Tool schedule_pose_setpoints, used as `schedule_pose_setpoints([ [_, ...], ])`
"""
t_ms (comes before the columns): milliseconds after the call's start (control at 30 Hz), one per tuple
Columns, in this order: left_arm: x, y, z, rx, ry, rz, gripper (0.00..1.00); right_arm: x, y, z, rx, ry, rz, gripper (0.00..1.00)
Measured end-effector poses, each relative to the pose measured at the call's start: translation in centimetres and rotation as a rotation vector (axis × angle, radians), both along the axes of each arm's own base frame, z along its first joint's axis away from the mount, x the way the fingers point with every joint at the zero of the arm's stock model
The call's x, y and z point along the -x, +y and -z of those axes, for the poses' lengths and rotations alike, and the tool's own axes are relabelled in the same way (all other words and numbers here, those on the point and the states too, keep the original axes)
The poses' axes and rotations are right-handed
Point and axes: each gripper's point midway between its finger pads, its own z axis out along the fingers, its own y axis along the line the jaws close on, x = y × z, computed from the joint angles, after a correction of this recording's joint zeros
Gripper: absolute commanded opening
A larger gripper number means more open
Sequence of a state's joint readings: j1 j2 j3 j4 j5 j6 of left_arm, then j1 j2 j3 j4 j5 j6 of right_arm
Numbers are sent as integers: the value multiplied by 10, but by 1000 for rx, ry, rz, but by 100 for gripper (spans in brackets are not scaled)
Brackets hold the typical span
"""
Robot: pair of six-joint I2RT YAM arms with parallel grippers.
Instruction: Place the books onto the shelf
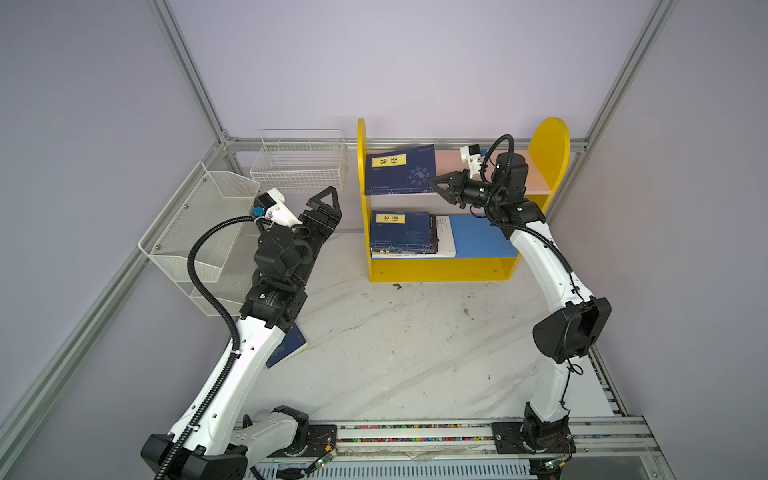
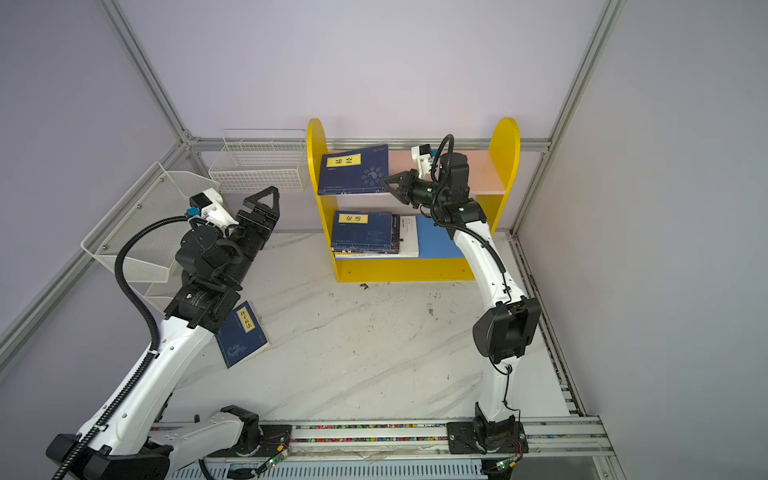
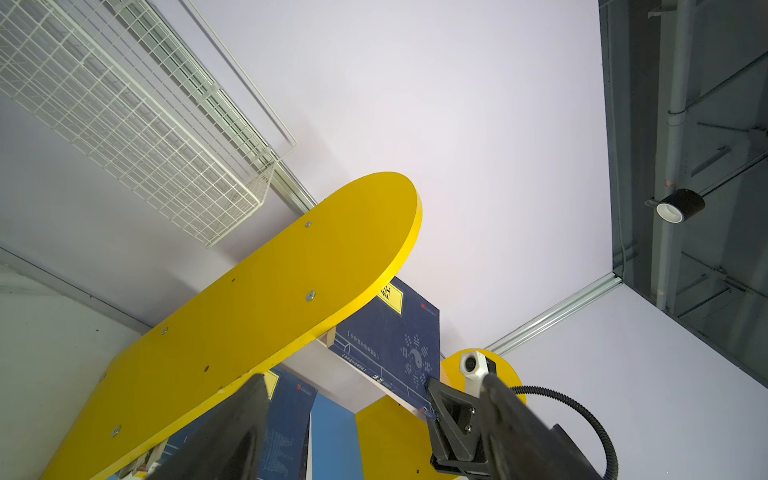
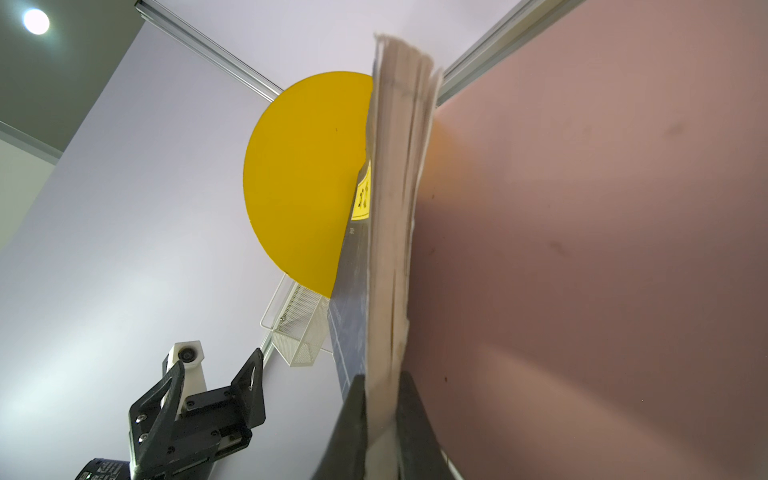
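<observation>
Right wrist view: right tool [image 4: 382, 386] is clenching a navy paperback with yellow title label [image 4: 353, 291], which is lying on the pink upper board [image 4: 582, 249] of the yellow wooden shelf [image 4: 303, 178], just ahead of it. Left tool [image 1: 329, 205] is hanging released. Risk: tool snagging while backing out, dragging the paperback off the front edge.

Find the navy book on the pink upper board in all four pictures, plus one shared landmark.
Top view: navy book upper middle, on the pink board.
Top view: upper middle too, nearer the left edge.
Left wrist: navy book showing beyond the rounded yellow side panel.
Right wrist: edge-on, pages in the right pincer, against the pink board.
Shared landmark: that yellow side panel, beside the book in every view.
</observation>
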State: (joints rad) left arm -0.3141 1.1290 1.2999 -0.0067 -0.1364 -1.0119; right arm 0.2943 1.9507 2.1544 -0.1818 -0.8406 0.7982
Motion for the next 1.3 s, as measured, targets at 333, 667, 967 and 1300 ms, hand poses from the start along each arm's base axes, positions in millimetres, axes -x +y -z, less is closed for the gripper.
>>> schedule_pose_setpoints([
  [333,3,2,5,-2,16,-3,83,-8,-4,-6,80,-73,108,51],
  [667,-14,-11,50,-168,147,37,95,-13,-26,-7,204,-122,247,60],
  [967,-29,-44,95,-473,216,209,99,10,-38,0,328,-217,288,59],
  [1300,-36,-50,66,-690,81,242,93,30,-53,-9,379,-423,341,54],
])
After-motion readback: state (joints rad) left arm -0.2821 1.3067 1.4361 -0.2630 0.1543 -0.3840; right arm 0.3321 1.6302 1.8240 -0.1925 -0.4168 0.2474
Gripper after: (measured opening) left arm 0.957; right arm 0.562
